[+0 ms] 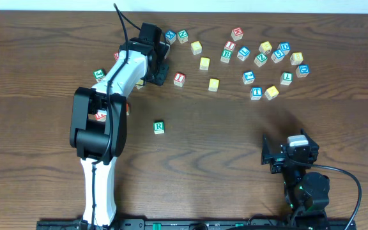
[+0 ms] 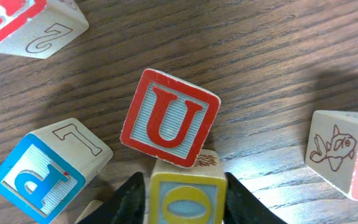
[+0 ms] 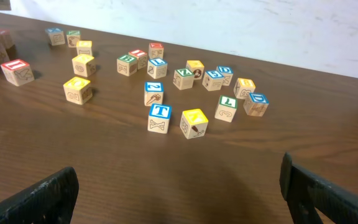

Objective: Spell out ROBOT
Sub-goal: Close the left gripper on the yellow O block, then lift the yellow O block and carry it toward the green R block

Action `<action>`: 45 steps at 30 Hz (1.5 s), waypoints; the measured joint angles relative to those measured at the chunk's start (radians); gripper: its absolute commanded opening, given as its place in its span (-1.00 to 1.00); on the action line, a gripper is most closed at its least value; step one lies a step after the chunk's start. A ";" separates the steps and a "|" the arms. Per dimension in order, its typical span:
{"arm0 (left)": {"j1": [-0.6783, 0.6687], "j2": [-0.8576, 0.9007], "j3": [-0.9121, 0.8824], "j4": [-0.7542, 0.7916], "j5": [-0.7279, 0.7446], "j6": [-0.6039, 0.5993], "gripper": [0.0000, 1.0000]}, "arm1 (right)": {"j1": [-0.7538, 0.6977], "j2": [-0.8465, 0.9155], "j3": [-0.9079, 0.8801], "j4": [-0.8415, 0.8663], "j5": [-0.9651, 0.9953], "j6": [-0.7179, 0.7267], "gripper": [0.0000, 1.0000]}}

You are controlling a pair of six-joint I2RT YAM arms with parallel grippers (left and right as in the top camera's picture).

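Left end effector (image 2: 185, 186) at yellow O cube (image 2: 187, 204)
My jaws flank it, grip unclear, just beside red U cube (image 2: 169, 118); right end effector (image 3: 179, 199) wide open, empty.

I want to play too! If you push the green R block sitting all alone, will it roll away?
Probably not: the green R block is a cube with flat faces, so it should slide, not roll. It looks wooden, so likely stiff and light.
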 measured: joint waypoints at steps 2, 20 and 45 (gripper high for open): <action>0.000 0.000 0.000 0.000 0.000 0.001 -0.27 | 0.000 0.000 0.000 0.000 0.000 0.000 0.99; 0.000 0.000 0.000 -0.008 0.000 0.000 -0.46 | 0.000 0.000 0.000 0.000 0.000 0.000 0.99; 0.000 -0.006 0.000 -0.026 0.000 0.000 -0.47 | 0.000 0.000 0.000 0.000 0.000 0.000 0.98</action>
